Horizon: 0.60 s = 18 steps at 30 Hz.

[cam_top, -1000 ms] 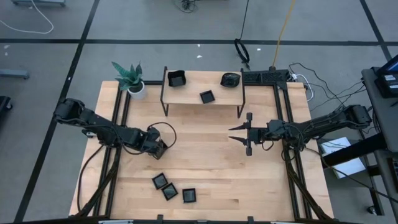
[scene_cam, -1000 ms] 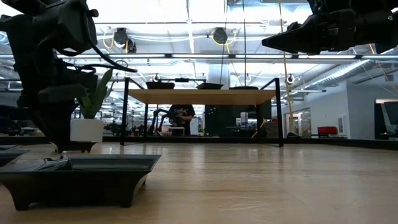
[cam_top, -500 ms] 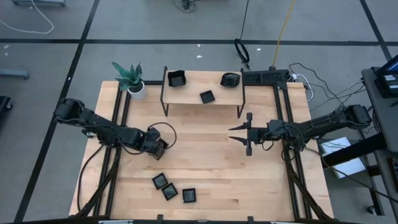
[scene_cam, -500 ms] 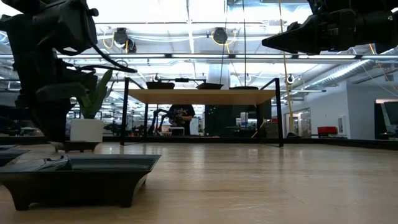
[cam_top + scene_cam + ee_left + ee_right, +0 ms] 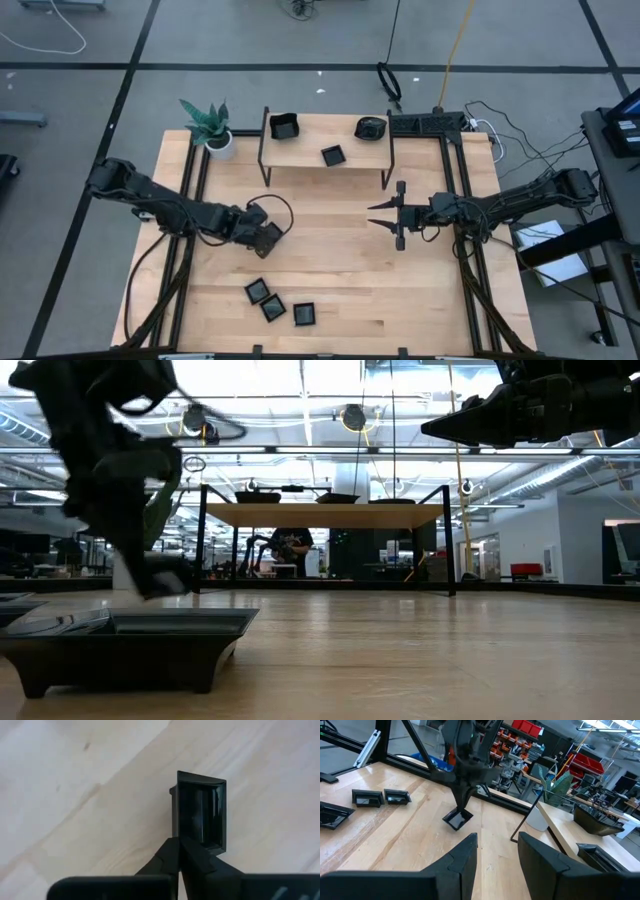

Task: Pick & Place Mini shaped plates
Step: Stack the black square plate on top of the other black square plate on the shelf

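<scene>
On the pale, grained wooden bench (image 5: 340,270), the left claw (image 5: 268,236) is clamped on the rim of a small glossy black square plate (image 5: 201,810), which hangs tilted just above the boards. Near the front edge lie three more square black plates (image 5: 274,302) in a loose row. A raised wooden shelf (image 5: 325,150) on dark metal legs carries three other dishes. The right claw (image 5: 385,214) hovers over the bench's right half, its pointed dark fingers (image 5: 461,855) parted and holding nothing.
</scene>
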### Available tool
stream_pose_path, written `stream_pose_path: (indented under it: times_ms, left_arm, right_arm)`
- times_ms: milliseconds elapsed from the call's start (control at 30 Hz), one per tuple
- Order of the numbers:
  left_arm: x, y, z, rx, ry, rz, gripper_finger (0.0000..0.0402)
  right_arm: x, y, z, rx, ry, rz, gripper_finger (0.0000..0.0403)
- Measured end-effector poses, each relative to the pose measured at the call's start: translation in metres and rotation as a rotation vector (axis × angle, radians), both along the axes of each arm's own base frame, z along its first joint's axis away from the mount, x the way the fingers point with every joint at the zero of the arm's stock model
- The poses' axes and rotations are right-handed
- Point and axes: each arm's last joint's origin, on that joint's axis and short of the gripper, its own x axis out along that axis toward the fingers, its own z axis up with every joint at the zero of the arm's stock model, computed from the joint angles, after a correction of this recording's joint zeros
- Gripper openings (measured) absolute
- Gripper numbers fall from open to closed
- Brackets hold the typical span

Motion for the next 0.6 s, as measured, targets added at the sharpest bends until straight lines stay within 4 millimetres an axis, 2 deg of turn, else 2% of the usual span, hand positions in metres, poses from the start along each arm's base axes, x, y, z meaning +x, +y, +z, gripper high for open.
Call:
stream_pose_path:
  times_ms: [133, 333, 467, 600]
  left_arm:
    - [0.015, -0.002, 0.022, 0.089, -0.083, -0.037, 0.0004]
    - [0.038, -0.002, 0.065, 0.326, -0.232, -0.101, 0.0004]
    - [0.05, -0.003, 0.089, 0.507, -0.316, -0.156, 0.0004]
    - [0.059, 0.003, 0.103, 0.64, -0.346, -0.178, 0.0003]
  right_arm:
    - [0.0, 0.0, 0.0, 0.019, -0.003, 0.001, 0.0132]
    - [0.004, 0.001, -0.001, 0.04, -0.026, 0.0, 0.0132]
    - [0.013, 0.001, -0.005, 0.044, -0.044, -0.016, 0.014]
    - [0.029, 0.006, 0.001, 0.029, -0.037, -0.062, 0.0163]
